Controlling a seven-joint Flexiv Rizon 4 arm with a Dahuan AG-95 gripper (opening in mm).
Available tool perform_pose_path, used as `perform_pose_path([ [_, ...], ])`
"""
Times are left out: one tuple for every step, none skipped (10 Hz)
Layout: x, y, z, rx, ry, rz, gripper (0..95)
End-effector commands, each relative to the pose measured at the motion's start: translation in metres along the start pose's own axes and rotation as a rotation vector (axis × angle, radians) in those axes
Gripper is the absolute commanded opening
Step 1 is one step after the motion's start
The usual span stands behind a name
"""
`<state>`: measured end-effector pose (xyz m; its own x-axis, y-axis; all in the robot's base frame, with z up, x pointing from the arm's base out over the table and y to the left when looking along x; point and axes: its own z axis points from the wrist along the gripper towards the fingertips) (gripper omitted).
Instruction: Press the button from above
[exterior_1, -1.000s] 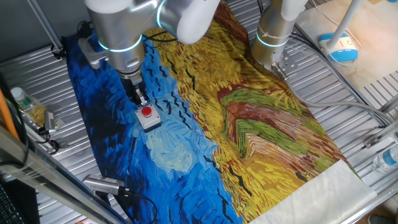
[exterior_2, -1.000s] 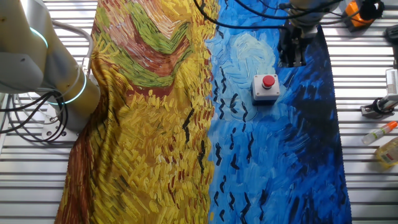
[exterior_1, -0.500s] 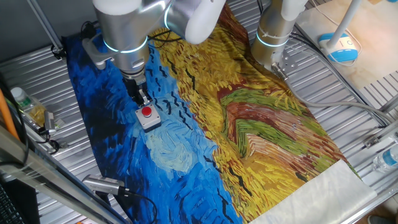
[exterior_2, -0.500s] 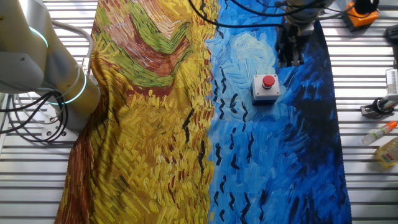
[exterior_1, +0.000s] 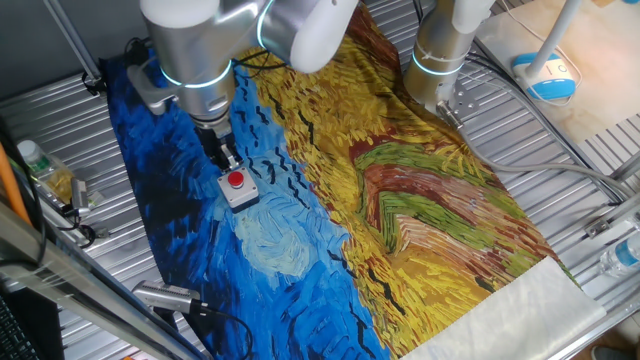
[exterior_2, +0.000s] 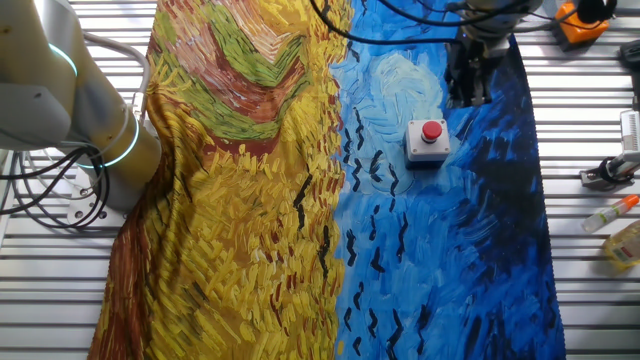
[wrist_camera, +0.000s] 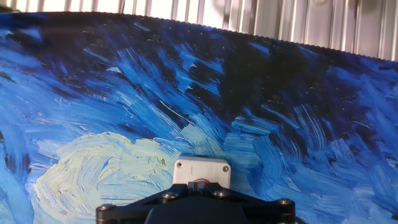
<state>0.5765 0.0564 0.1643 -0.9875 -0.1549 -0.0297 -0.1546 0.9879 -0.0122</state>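
Hand view | button (wrist_camera: 201, 173) upright, red cap up | base square

No readable text, labels or numbers in any view. Bottles at the table edge are too small to read.

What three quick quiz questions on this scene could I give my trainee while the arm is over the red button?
1. True or false: the gripper is already touching the small round red push-button on its light grey square box.
2. What does the button box rest on? A) bare metal slats B) the blue part of the painted cloth C) the yellow part of the cloth
3. Fill in: in the hand view the button box shows at the ____ edge of the picture.

Key: 1 false, it is apart from the button in both fixed views; 2 B; 3 bottom.
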Motion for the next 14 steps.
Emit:
perform_pose_path([
  [-0.0011,0.0001,0.0004,-0.001,0.020,-0.002,0.0],
  [-0.0011,0.0001,0.0004,-0.003,0.019,-0.027,0.0],
  [-0.0011,0.0001,0.0004,-0.011,0.030,-0.037,0.0],
  [-0.0011,0.0001,0.0004,-0.017,0.051,-0.053,0.0],
  [-0.0011,0.0001,0.0004,-0.019,0.056,-0.054,0.0],
  [-0.0011,0.0001,0.0004,-0.024,0.065,-0.060,0.0],
  [-0.0011,0.0001,0.0004,-0.026,0.067,-0.059,0.0],
  [-0.0011,0.0001,0.0004,-0.027,0.070,-0.059,0.0],
  [-0.0011,0.0001,0.0004,-0.027,0.070,-0.057,0.0],
  [-0.0011,0.0001,0.0004,-0.029,0.070,-0.058,0.0],
  [-0.0011,0.0001,0.0003,-0.029,0.072,-0.058,0.0],
  [-0.0011,0.0001,0.0003,-0.031,0.076,-0.057,0.0],
  [-0.0011,0.0001,0.0003,-0.031,0.080,-0.053,0.0],
  [-0.0014,0.0002,0.0007,-0.035,0.091,-0.048,0.0],
])
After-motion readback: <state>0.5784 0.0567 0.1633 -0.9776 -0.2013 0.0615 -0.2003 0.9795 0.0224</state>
